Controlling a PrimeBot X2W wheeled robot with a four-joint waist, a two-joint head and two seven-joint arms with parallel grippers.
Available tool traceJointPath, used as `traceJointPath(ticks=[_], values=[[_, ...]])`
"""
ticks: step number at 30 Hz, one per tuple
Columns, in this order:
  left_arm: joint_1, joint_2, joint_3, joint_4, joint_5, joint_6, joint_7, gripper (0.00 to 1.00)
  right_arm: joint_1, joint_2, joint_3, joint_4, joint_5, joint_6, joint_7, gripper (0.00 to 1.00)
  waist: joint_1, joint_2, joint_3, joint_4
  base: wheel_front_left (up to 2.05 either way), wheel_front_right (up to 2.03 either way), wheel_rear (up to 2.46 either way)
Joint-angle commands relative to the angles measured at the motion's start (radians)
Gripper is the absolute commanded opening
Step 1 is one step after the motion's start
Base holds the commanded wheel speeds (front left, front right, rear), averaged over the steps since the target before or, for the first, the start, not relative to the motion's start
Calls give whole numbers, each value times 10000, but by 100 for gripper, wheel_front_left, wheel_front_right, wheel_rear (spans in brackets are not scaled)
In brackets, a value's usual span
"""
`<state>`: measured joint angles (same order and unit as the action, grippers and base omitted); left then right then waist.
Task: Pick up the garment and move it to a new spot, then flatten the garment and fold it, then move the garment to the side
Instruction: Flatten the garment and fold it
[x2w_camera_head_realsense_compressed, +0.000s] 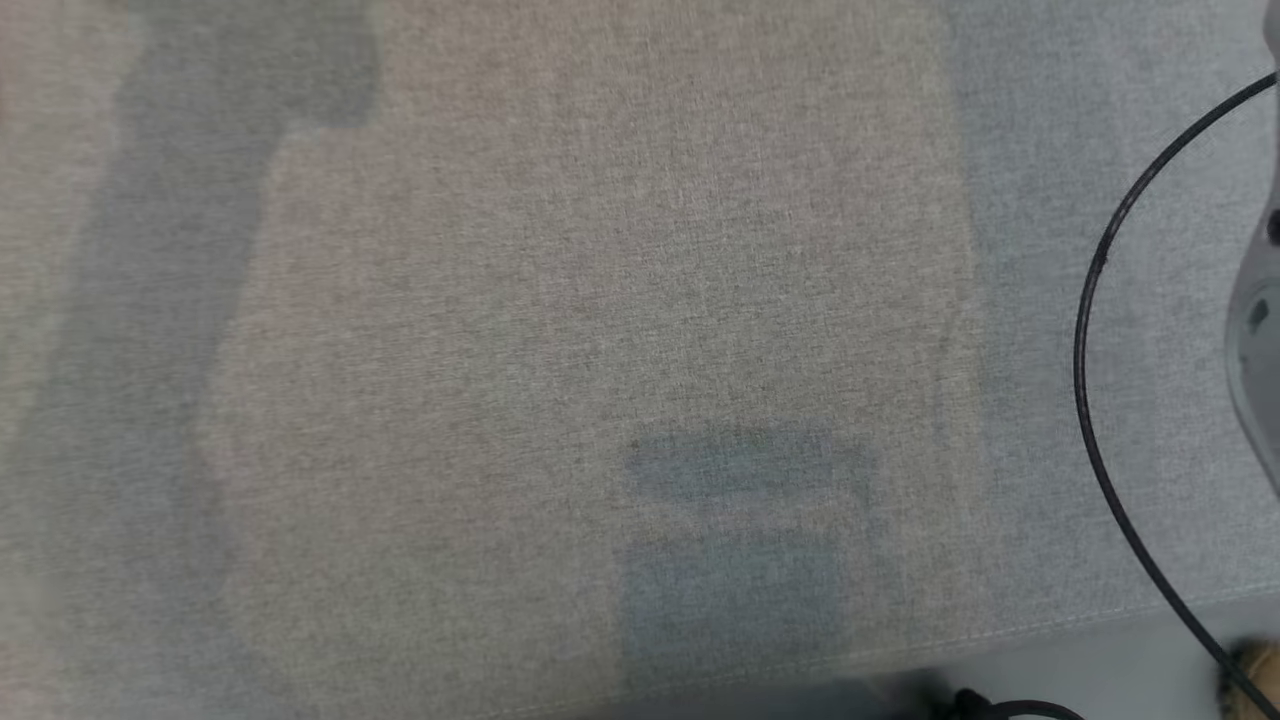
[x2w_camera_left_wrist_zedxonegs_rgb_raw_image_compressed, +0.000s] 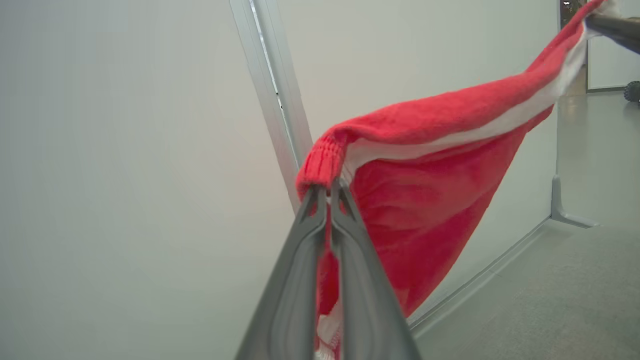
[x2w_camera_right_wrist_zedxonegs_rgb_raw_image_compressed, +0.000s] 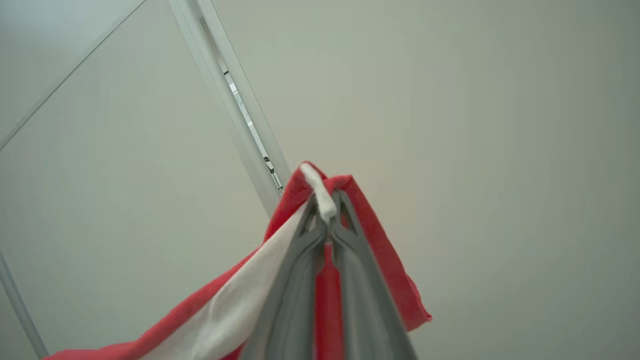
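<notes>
A grey cloth covers the tabletop across the head view, with soft darker shadows lying on it at the left and at the lower middle. A seam runs along its near edge at the lower right, and beyond the seam is a strip of pale floor. A thin black cable curves down the right side, next to a pale arm at the right edge.

In the wrist views the background is a plain pale wall crossed by a light metal strip.

The left tool is closed, its two grey fingers pressed together on the ribbed red hem of the garment. From that grip the garment, red with a white band, is lifted clear and stretches up to the top right corner of the left wrist view, where a dark finger meets its far end. The red cloth sags in a loose fold below the band, and more of it hangs down behind the left tool's fingers.

The right tool is closed too, pinching a bunched corner of the garment where red and white meet. A white tip pokes out just above its fingertips. The rest of the cloth trails from this grip to the lower left of the right wrist view, and a short red flap hangs to the right of the fingers.
</notes>
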<state>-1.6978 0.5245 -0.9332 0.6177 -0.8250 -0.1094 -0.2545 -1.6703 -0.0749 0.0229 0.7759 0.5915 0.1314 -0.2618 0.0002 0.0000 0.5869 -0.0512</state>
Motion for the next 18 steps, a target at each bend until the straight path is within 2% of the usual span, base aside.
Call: traceJointPath(ticks=[1,5,9,14,18], values=[[233,-159,2,121,22,11,-30,0,363,-5,-18,-76,-145,-14,-30,0,-2,0,807,-340,0,0,0],[1379,-281,216,129,658,-138,-109,0,1974,202,360,-675,-265,-8,-33,0,-2,0,894,-471,0,0,0],[3304,-123,78,-174,598,-208,-117,0,4249,193,886,-1005,-100,-8,-36,0,-2,0,724,-616,0,0,0],[5222,802,-1086,-1588,-499,-199,-117,0,6601,-321,1875,-1558,497,-8,-39,0,-2,0,523,-653,0,0,0],[6359,1616,-1860,-2999,-1255,-203,-110,0,8211,-1145,2594,-2335,1525,-8,-35,0,-2,0,-46,-585,0,0,0]])
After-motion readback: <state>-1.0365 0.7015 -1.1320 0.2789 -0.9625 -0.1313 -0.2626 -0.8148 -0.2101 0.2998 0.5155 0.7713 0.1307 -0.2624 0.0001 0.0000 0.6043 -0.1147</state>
